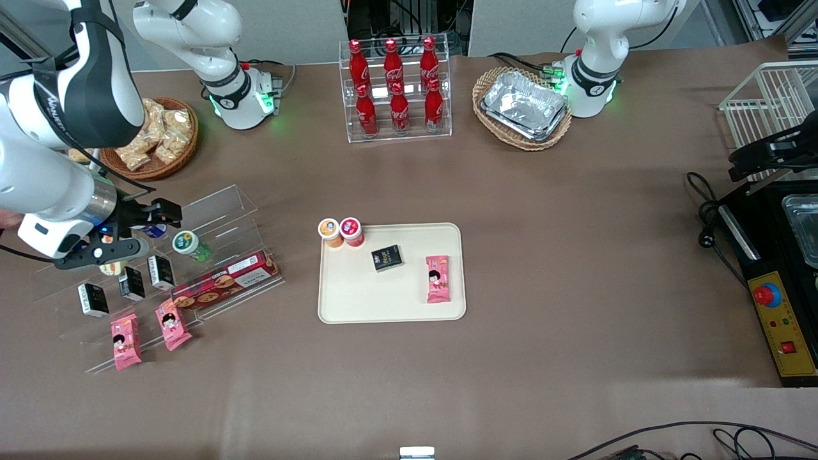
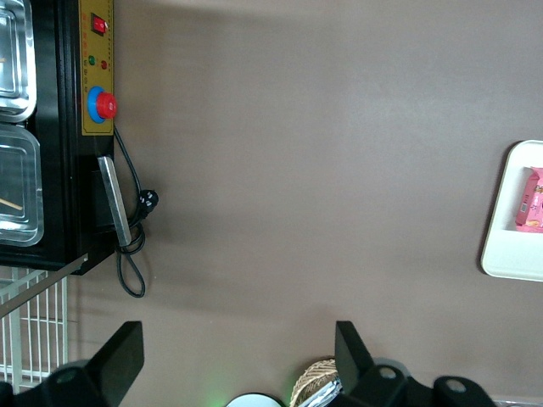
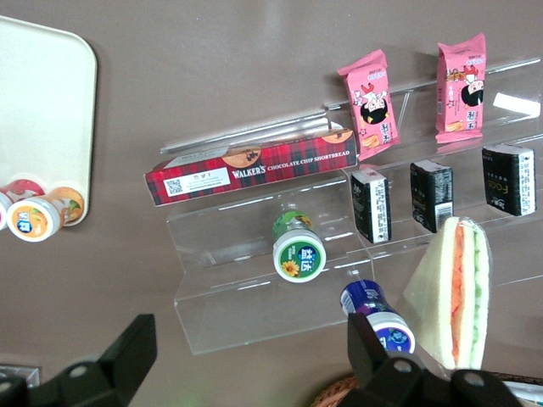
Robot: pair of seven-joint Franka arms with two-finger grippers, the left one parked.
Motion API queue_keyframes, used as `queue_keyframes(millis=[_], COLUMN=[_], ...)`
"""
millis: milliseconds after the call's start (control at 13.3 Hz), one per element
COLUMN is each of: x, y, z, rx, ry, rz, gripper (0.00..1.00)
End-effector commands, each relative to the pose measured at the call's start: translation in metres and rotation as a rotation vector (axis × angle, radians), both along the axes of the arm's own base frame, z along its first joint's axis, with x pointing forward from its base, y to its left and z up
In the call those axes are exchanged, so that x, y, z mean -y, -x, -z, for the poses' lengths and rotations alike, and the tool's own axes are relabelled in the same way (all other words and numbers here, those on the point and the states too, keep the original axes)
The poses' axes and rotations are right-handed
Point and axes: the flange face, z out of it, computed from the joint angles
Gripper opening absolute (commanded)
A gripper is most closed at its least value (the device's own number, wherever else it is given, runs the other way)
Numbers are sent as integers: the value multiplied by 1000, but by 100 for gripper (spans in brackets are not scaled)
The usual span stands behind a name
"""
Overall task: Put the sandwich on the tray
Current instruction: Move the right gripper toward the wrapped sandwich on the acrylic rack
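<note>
The sandwich (image 3: 458, 292), a pale bread wedge with orange and green filling, rests on a step of the clear acrylic shelf (image 3: 254, 314), beside a blue-capped jar (image 3: 377, 314). In the front view only a pale sliver of the sandwich (image 1: 111, 268) shows under the arm. My gripper (image 3: 250, 356) hangs open above the shelf with nothing between its fingers; the sandwich lies just outside one fingertip. In the front view the gripper (image 1: 131, 231) is at the working arm's end of the table. The cream tray (image 1: 390, 297) lies mid-table, apart from the shelf, and also shows as the tray (image 3: 42, 102) from the wrist.
On the tray lie a black packet (image 1: 387, 257) and a pink packet (image 1: 438, 278), with two small cups (image 1: 340, 231) at its corner. The shelf also holds a green-lidded jar (image 3: 299, 253), a red biscuit box (image 3: 254, 168), black boxes (image 3: 433, 195) and pink packets (image 3: 371, 102). A wicker snack basket (image 1: 153, 137) stands close by.
</note>
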Motion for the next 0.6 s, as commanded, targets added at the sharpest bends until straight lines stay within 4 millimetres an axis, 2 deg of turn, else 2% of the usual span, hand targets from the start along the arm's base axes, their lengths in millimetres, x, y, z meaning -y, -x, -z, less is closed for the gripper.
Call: queue_keyframes(millis=[0,226,526], x=[4,-1,17], y=[-7,-8,-9], z=[-2,-6,-4], rx=[-34,-24,-31], ry=[-26,-26,-38], rz=[8,8,38], gripper=[100,100,100])
